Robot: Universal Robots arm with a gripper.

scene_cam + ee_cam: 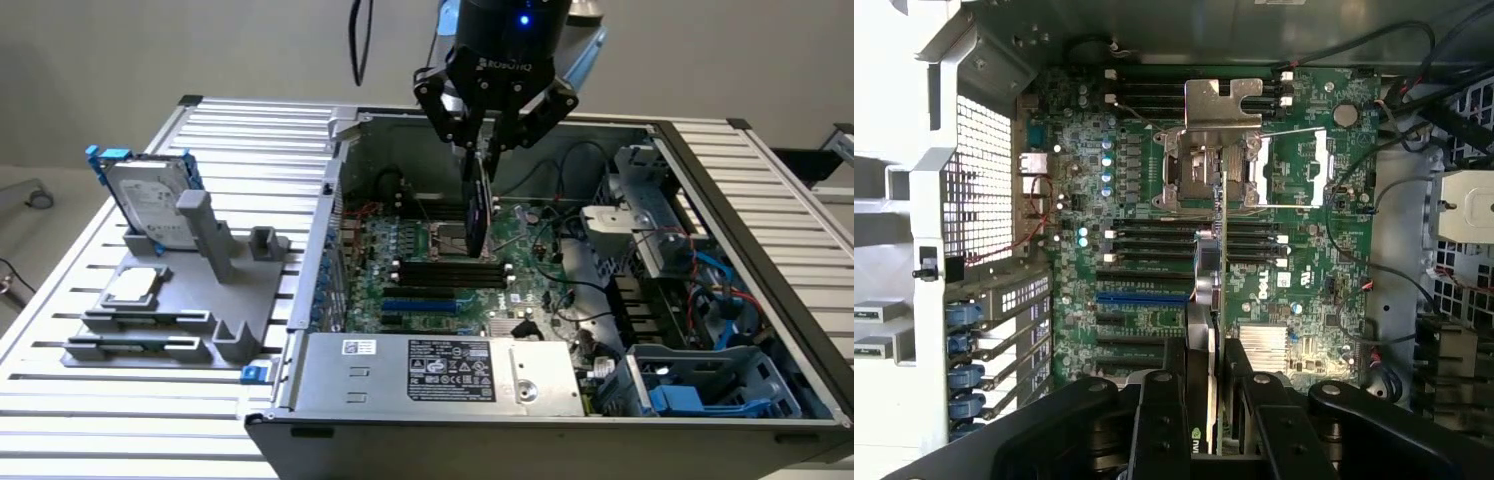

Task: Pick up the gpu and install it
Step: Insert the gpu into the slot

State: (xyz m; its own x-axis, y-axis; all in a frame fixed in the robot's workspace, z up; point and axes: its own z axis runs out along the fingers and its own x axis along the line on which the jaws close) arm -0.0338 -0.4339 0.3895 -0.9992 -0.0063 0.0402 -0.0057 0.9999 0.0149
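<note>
One gpu (478, 195) hangs on edge directly below the claw (490, 138), which is clamped on its upper edge, over the motherboard (534, 262) of the open computer case (747, 190). Well away from the claw, on the bench (80, 400), stand one hard drive (144, 195) and one CPU chip (134, 285).

From the wrist, two fingers (1159, 410) pinch the one gpu (1208, 270), seen edge-on past the claw (1206, 362). One blue slot (1142, 297) lies just beside the card. The carry looks done and the installing is in hand. Seating likely calls for lining the card's edge along a slot.
</note>
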